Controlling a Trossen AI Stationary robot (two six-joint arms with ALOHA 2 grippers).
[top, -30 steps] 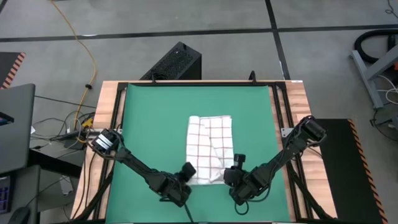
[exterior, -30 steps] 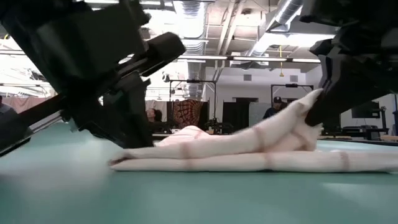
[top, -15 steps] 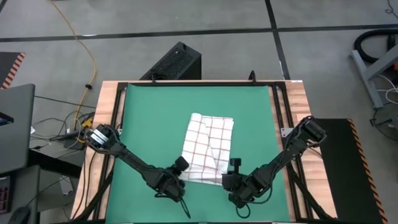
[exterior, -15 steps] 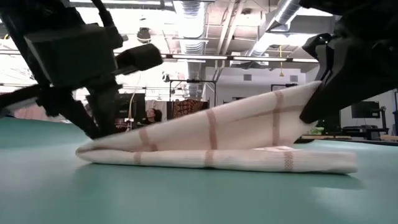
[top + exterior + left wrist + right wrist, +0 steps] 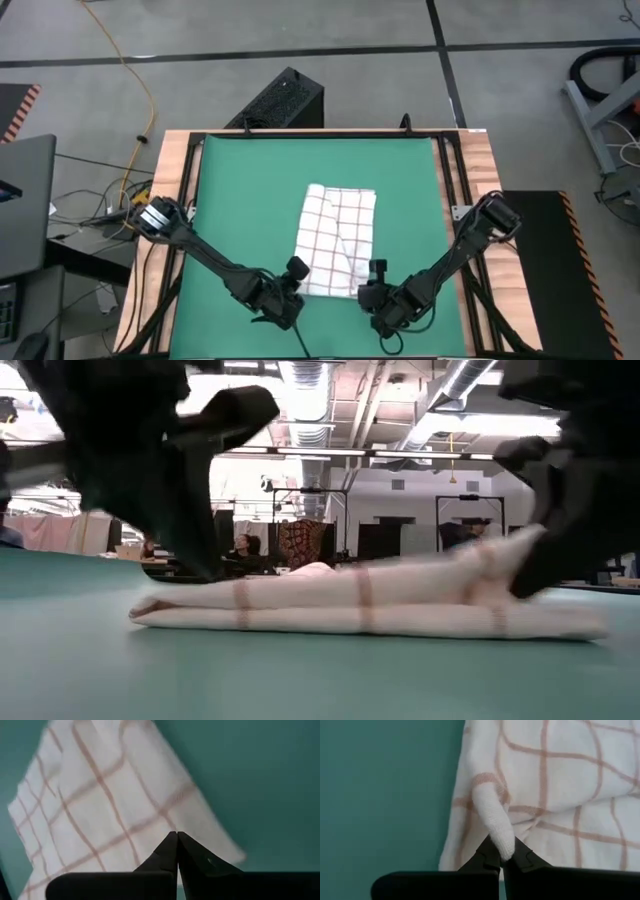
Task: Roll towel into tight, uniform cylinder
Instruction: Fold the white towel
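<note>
The green mat (image 5: 230, 200) has the towel (image 5: 338, 240) folded flat mid-right, nowhere near rolled. Right gripper (image 5: 376, 284) is clamped on a pinched corner tuft at its near edge; left gripper (image 5: 292, 280) is closed, seemingly on nothing. One-sided pull could easily skew the roll, or that tuft slips out.

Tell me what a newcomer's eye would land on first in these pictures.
First, the white checked towel, folded flat in the middle of the green mat, not yet rolled. Next, the two dark arms meeting at its near edge: the right gripper is shut on a pinched corner of cloth, and the left gripper is shut beside the other corner.
</note>
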